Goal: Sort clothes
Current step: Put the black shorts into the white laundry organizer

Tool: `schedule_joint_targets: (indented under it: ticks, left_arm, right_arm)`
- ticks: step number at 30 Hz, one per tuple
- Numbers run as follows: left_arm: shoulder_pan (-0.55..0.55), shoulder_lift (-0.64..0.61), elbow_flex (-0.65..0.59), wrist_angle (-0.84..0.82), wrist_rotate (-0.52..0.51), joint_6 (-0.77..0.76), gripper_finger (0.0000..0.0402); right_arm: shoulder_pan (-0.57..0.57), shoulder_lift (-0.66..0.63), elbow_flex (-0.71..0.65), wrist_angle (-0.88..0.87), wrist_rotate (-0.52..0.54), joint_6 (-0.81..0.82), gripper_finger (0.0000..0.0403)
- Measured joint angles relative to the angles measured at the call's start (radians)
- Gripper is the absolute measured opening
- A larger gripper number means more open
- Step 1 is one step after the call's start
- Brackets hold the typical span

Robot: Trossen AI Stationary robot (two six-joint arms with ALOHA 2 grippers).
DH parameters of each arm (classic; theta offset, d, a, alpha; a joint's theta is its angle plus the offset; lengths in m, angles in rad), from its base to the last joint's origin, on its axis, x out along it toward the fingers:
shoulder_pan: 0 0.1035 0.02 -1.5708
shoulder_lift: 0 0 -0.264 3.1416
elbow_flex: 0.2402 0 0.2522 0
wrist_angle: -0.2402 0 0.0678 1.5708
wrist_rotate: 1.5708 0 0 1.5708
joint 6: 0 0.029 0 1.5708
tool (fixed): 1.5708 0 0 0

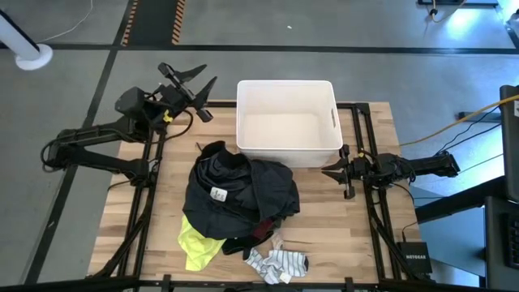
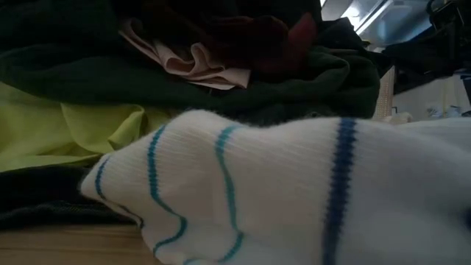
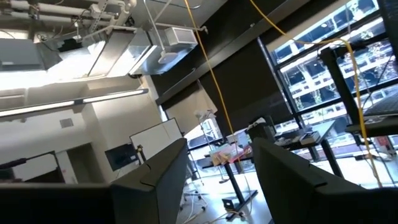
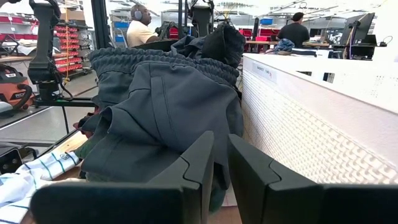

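Wooden tabletop (image 1: pixel 340 219), seen from above, with the clothes (image 1: pixel 239 199) heaped at its centre: black and dark green garments on top, a neon yellow piece (image 1: pixel 197 243) spilling toward the near edge, a maroon scrap (image 1: pixel 261 231) beside it, and a striped sock (image 1: pixel 280 264) lying just clear of the heap at the front. White plastic bin (image 1: pixel 285 122) stands behind the pile, touching or nearly touching it, and holds nothing. None of the sorting appears to be done.

My left gripper (image 1: pixel 193 85) is raised off the table's far left corner, well apart from the clothes, its fingers spread and holding nothing; its wrist camera looks up at the ceiling. My right gripper (image 1: pixel 334 172) sits low at the right edge, beside the bin's near corner, its fingers (image 4: pixel 199 168) drawn almost together with only a narrow gap and nothing between them, pointed at the dark fabric.

Risks, as I judge them: the garments are tangled and overlapping, so a pinch into the heap may lift several at once, or drag the sock or the yellow piece off the front edge. My right fingers are too close together to take thick folds without first opening. A reach along the bin's wall could snag its rim and shove it.
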Motion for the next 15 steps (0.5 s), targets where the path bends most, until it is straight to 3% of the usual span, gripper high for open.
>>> schedule_joint_targets:
  ticks: [10, 15]
  left_arm:
    - [0.014, -0.002, 0.0, -0.027, 0.0, -0.126, 0.018]
    - [0.005, -0.014, 0.0, -0.211, 0.0, -0.223, 0.018]
  right_arm:
    - [0.0, 0.0, 0.0, 0.0, 0.0, 0.0, 0.0065]
    - [0.0, 0.0, 0.0, 0.0, 0.0, 0.0, 0.0065]
